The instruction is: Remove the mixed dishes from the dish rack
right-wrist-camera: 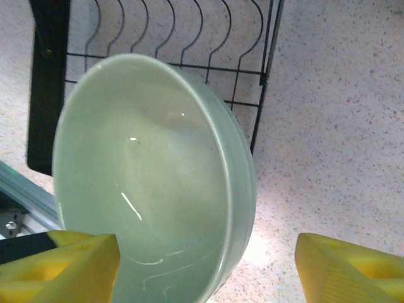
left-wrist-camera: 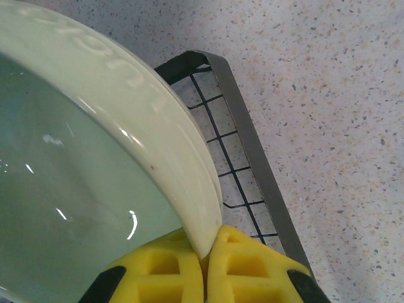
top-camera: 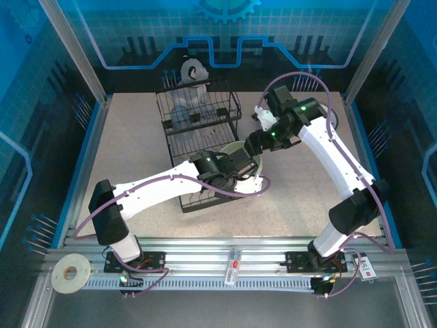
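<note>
The black wire dish rack [top-camera: 198, 137] stands mid-table. A pale green bowl [top-camera: 240, 152] hangs tilted over its right near corner. My left gripper [left-wrist-camera: 205, 255] is shut on the bowl [left-wrist-camera: 76, 164], its yellow pads pinching the rim, with the rack's corner [left-wrist-camera: 252, 164] beneath. In the top view the left gripper [top-camera: 251, 167] reaches across the rack. My right gripper [top-camera: 255, 142] is at the bowl's far side. In the right wrist view the right gripper [right-wrist-camera: 208, 271] stands open, its fingers [right-wrist-camera: 353, 268] wide on either side of the bowl's right wall. The right finger is clear of the rim.
The rack's raised basket tier [top-camera: 198, 109] at the back holds a greyish item I cannot make out. A grey-and-white figurine [top-camera: 193, 72] stands behind it. Mostly bare speckled table [top-camera: 307, 191] lies right of the rack. A tape roll [top-camera: 70, 271] sits on the near rail.
</note>
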